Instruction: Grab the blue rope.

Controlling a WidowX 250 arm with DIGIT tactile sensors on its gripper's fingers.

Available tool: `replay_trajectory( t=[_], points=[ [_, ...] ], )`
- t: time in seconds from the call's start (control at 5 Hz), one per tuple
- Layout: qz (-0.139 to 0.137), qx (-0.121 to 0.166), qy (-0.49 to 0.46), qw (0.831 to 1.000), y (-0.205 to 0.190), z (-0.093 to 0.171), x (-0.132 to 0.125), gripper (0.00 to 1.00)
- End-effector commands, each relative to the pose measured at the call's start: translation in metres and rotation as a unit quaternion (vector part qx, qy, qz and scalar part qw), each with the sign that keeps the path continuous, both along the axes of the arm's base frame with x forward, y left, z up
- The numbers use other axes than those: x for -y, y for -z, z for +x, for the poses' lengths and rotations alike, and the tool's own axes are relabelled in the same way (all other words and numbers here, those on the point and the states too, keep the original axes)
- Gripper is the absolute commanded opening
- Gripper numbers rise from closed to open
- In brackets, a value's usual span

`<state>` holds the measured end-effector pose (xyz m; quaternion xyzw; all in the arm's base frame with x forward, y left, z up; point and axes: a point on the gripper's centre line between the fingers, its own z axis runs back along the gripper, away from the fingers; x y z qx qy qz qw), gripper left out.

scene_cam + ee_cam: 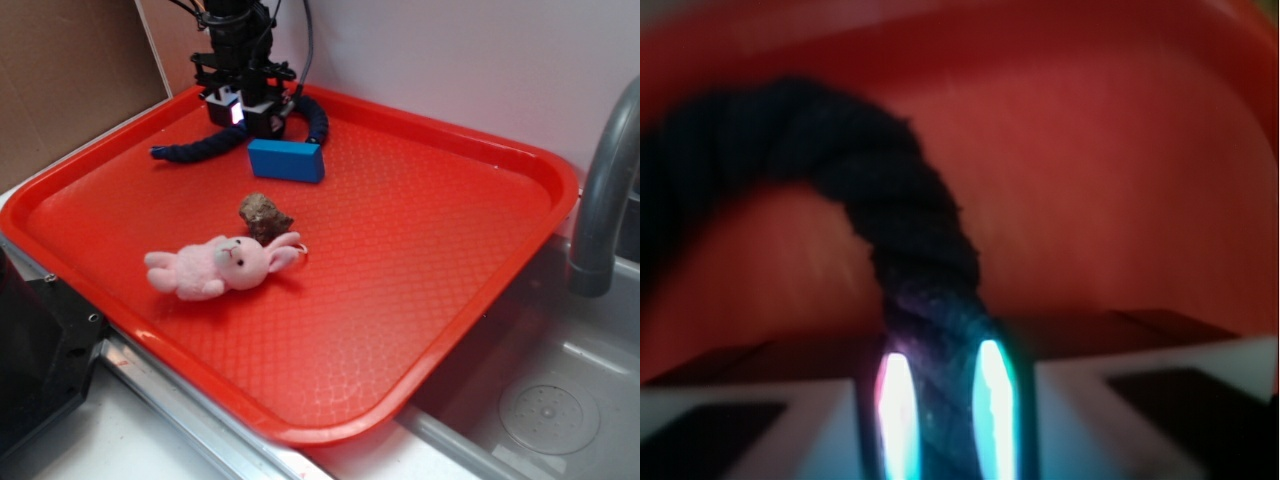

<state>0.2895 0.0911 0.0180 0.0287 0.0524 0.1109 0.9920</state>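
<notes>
Exterior view: the gripper (243,112) stood low over the far left corner of the red tray (430,300), directly above the bend of the blue rope (200,150). One limb of the rope ran out to the left along the tray floor to a bound end; the other curved round behind the gripper and down toward the blue block (286,160), which lay just beside it. A brown lump (265,215) and the pink plush bunny (225,267) lay nearer the tray's middle, well apart from the rope. A grey faucet (605,190) rose at the right above the sink (540,410).

Wrist view: the rope (920,250) passed straight between the two fingers (898,420), filling the narrow gap, with both pads pressed against its twisted strands. The jaws were thus closed down to the rope's thickness, gripping it. Beyond the fingers the rope arched up and away to the left over the tray floor (1120,180).
</notes>
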Motion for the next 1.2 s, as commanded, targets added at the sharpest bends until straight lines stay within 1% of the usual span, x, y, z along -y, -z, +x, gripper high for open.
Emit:
replay_trajectory(
  t=[0.0,0.2,0.4,0.6,0.8,1.0],
  points=[
    [0.007,0.056,-0.011,0.998,-0.096,-0.02,0.004,0.0],
    [-0.006,0.082,-0.065,0.995,-0.143,-0.056,0.022,0.0],
    [0.01,0.102,-0.103,0.989,-0.169,-0.085,0.038,0.0],
    [-0.022,0.133,-0.09,0.987,-0.183,-0.112,0.054,0.0],
    [-0.002,0.14,-0.049,0.989,-0.178,-0.114,0.072,0.0],
    [0.023,0.164,0.002,0.986,-0.176,-0.112,0.094,0.0]
  ],
)
